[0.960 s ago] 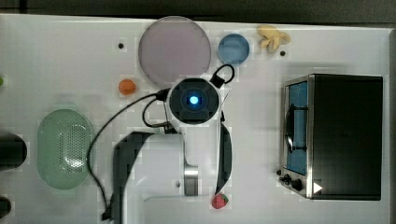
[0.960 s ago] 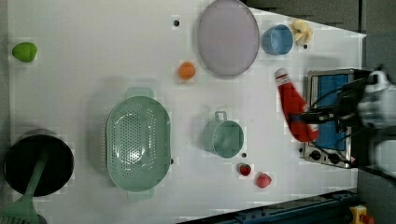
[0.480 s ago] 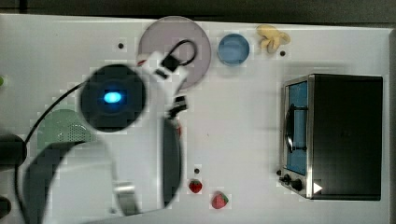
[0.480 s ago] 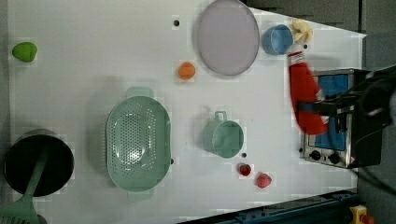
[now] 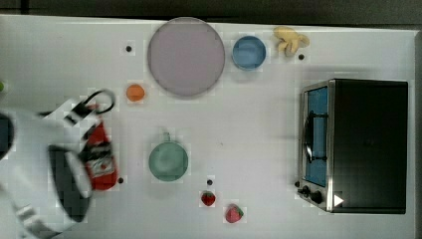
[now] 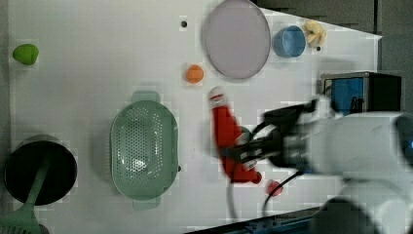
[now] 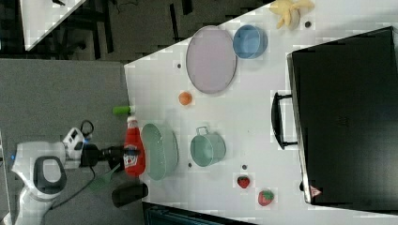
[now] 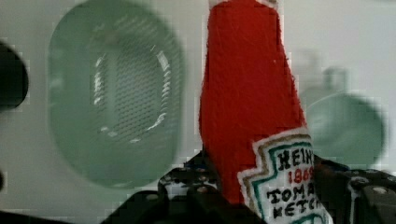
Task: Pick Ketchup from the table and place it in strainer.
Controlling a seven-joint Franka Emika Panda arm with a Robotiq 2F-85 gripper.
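White tabletop, cluttered. You've got the ketchup clamped in the fingers at its label, carried clear of the surface. Strainer sits beside it, toward the left view's left; long axes roughly parallel, so you likely shift sideways, then lower.

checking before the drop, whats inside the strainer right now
Nothing can be seen in the strainer: its perforated bottom is bare in the left view. The ketchup, held by the gripper, is not in it yet. In the top view the arm covers the strainer.
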